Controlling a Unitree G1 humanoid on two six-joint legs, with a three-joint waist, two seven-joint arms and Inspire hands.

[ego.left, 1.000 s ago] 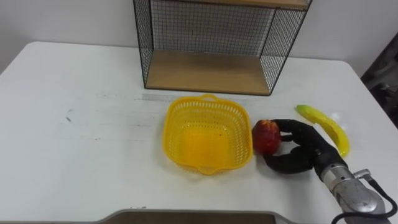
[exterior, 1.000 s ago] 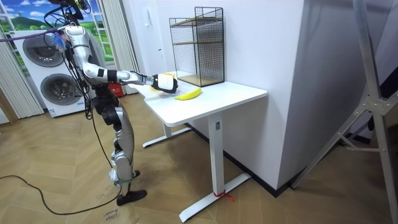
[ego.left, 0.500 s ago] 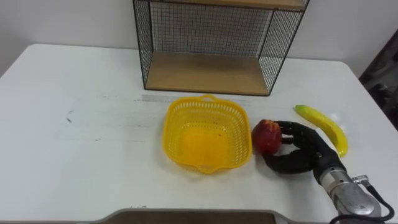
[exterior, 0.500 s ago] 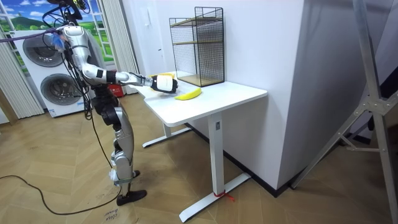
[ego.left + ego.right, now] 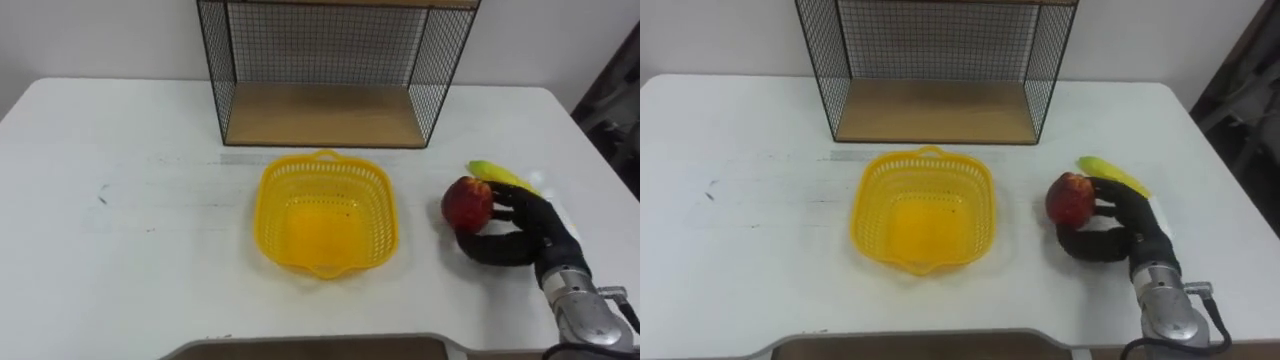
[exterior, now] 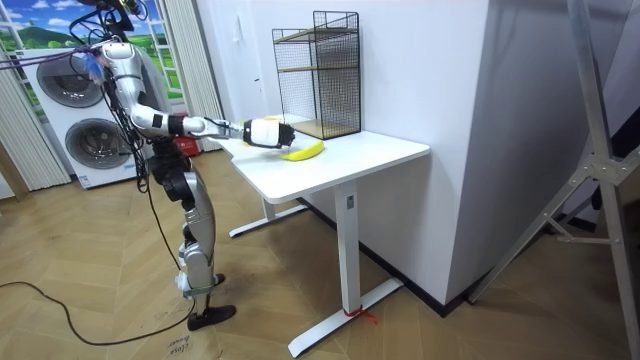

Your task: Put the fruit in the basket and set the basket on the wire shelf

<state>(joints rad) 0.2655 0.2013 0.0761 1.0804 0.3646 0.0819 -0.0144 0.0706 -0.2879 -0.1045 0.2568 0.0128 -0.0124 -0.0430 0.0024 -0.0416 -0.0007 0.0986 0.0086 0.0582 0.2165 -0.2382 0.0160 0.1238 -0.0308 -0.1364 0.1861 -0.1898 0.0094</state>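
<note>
A yellow plastic basket (image 5: 323, 215) (image 5: 924, 211) sits empty at the middle of the white table (image 5: 120, 250). To its right my right hand (image 5: 520, 235) (image 5: 1112, 232) is shut on a red apple (image 5: 467, 204) (image 5: 1070, 199), holding it a little above the tabletop. A yellow banana (image 5: 500, 176) (image 5: 1110, 174) lies just behind the hand, partly covered by it. The black wire shelf (image 5: 320, 75) (image 5: 930, 70) with a wooden floor stands at the back of the table. In the room view I stand at the table's end with the right arm stretched over it (image 6: 265, 131).
The table's right edge (image 5: 590, 170) runs close to the hand. Bare tabletop spreads left of the basket. In the room view a washing machine (image 6: 85, 130) stands behind me and a metal stand (image 6: 600, 170) is at the room view's right.
My right hand has lifted the apple off the table and drawn it right, away from the basket, so it now covers part of the banana. The camera has shifted slightly.
</note>
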